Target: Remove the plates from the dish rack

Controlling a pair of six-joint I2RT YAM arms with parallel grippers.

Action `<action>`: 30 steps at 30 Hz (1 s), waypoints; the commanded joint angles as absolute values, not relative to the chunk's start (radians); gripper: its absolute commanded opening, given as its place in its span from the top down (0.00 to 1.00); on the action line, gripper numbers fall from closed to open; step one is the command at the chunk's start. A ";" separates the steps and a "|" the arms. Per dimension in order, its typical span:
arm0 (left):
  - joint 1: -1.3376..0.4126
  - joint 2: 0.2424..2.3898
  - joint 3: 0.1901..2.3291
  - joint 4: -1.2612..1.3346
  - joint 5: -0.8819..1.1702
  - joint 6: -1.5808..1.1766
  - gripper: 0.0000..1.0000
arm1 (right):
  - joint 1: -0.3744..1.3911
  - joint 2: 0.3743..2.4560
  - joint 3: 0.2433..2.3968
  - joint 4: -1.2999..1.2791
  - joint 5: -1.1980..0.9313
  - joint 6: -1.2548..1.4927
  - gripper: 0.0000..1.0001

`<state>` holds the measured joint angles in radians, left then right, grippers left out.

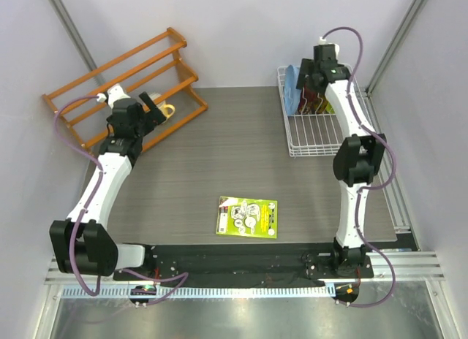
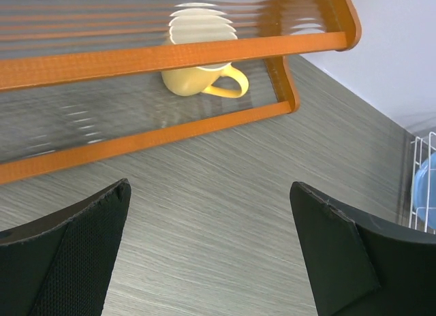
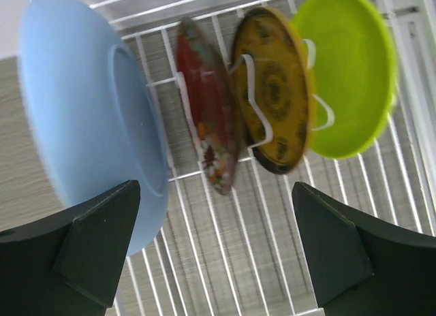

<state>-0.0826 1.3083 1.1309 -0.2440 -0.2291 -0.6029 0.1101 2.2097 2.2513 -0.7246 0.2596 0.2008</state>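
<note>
The white wire dish rack (image 1: 316,138) stands at the back right. In the right wrist view, four plates stand on edge between its prongs (image 3: 255,105): a large light blue plate (image 3: 82,118), a dark red patterned plate (image 3: 208,118), an orange-yellow patterned plate (image 3: 276,91) and a lime green plate (image 3: 347,71). My right gripper (image 3: 212,190) is open and empty just above the plates, its jaws spanning from the blue plate to the yellow one. My left gripper (image 2: 211,186) is open and empty over the table by the orange shelf rack.
An orange wooden slatted shelf rack (image 1: 121,76) lies at the back left with a yellow mug (image 2: 197,74) under its slats. A green printed booklet (image 1: 246,217) lies near the front middle. The enclosure walls stand close behind the dish rack.
</note>
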 commanded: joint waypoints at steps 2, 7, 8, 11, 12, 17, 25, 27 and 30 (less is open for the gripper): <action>-0.080 1.348 1.114 -0.190 -0.230 -0.629 0.01 | 0.221 2.246 2.375 -0.724 0.414 0.101 0.00; -0.081 1.382 1.108 -0.192 -0.224 -0.630 0.01 | 0.252 2.224 2.312 -0.675 0.544 0.089 0.00; -0.081 1.391 1.106 -0.190 -0.221 -0.630 0.00 | 0.253 2.186 2.259 -0.634 0.552 0.094 0.00; -0.081 1.405 1.104 -0.180 -0.209 -0.629 0.01 | 0.255 2.116 2.174 -0.559 0.574 0.089 0.00; -0.081 1.413 1.104 -0.178 -0.203 -0.629 0.01 | 0.256 2.102 2.165 -0.548 0.571 0.089 0.01; -0.081 1.425 1.097 -0.166 -0.183 -0.643 0.00 | 0.310 2.059 2.169 -0.531 0.564 0.048 0.01; -0.081 1.394 1.060 -0.135 -0.193 -0.647 0.00 | 0.403 2.097 2.252 -0.546 0.589 0.006 0.02; -0.081 1.390 1.052 -0.133 -0.198 -0.637 0.01 | 0.411 2.115 2.278 -0.560 0.601 0.006 0.03; -0.081 1.381 1.049 -0.130 -0.195 -0.623 0.01 | 0.420 2.146 2.298 -0.565 0.653 -0.020 0.05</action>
